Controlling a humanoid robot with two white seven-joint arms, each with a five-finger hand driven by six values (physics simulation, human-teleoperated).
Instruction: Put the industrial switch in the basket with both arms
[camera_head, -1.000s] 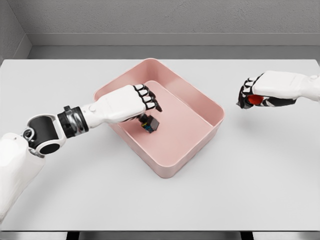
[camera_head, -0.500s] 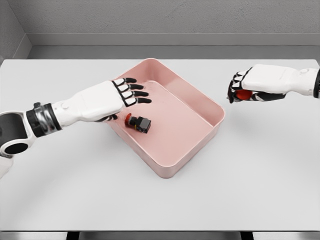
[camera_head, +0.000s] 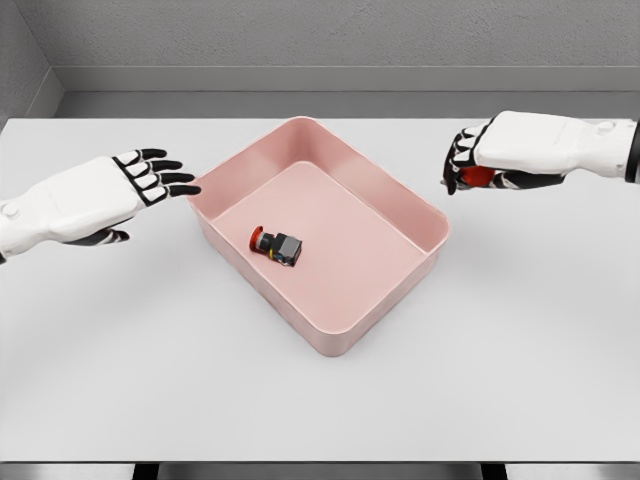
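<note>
Left hand (camera_head: 95, 195) withdrawn from pink basket (camera_head: 400, 195), fingers spread, switch (camera_head: 277, 244) inside, right hand (camera_head: 478, 162) gripping red object (camera_head: 477, 177)

Your right hand (camera_head: 478, 165) curls over a red object (camera_head: 478, 177), hiding all but a sliver; you cannot identify it. Both forearms are cut off by the frame edges. The switch (camera_head: 277, 244) in the pink basket (camera_head: 400, 200) is too small to read markings.
</note>
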